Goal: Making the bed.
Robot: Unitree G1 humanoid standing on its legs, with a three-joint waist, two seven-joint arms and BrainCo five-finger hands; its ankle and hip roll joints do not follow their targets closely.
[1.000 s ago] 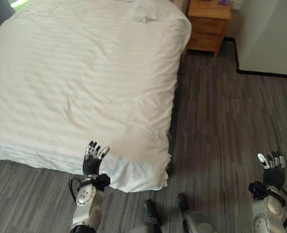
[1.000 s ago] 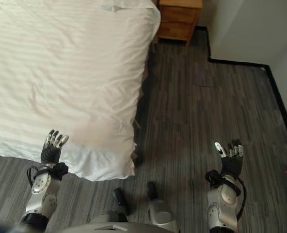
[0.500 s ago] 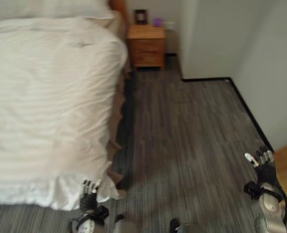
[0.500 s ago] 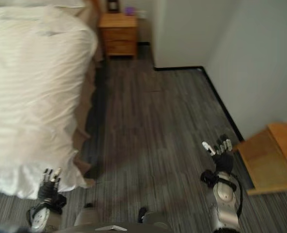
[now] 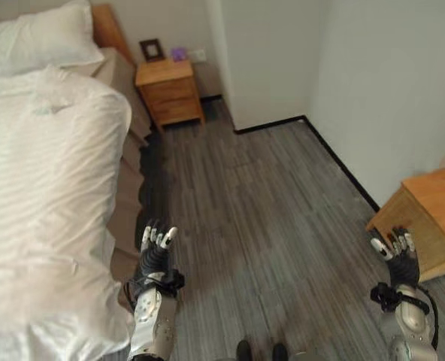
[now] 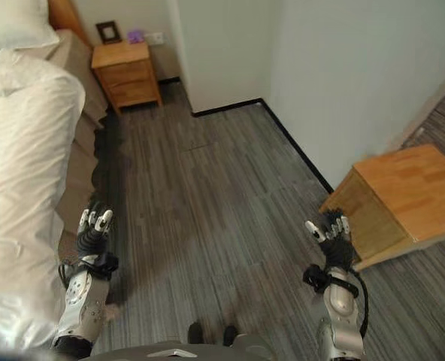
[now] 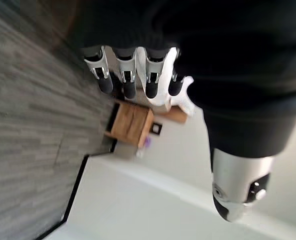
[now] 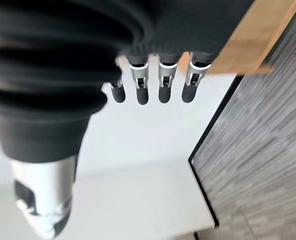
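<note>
The bed's white striped duvet (image 5: 42, 195) fills the left side, with a white pillow (image 5: 38, 37) at its head and the tan bed base (image 5: 128, 218) showing along its edge. My left hand (image 5: 156, 248) hovers open over the floor beside the bed's near corner, fingers straight and holding nothing; its fingers (image 7: 130, 77) show extended in the left wrist view. My right hand (image 5: 395, 252) is raised open at the lower right, away from the bed, with its fingers (image 8: 163, 82) straight.
A wooden nightstand (image 5: 170, 90) stands by the bed's head with a small frame on top. A white wall corner (image 5: 283, 60) juts in to the right of it. A low wooden cabinet (image 5: 429, 218) sits at the right by my right hand. Grey plank floor (image 5: 252, 210) lies between.
The camera has swung to the right, so the bed has slid to the left and the wall and wooden cabinet have come into view. Both hands stay open and empty.
</note>
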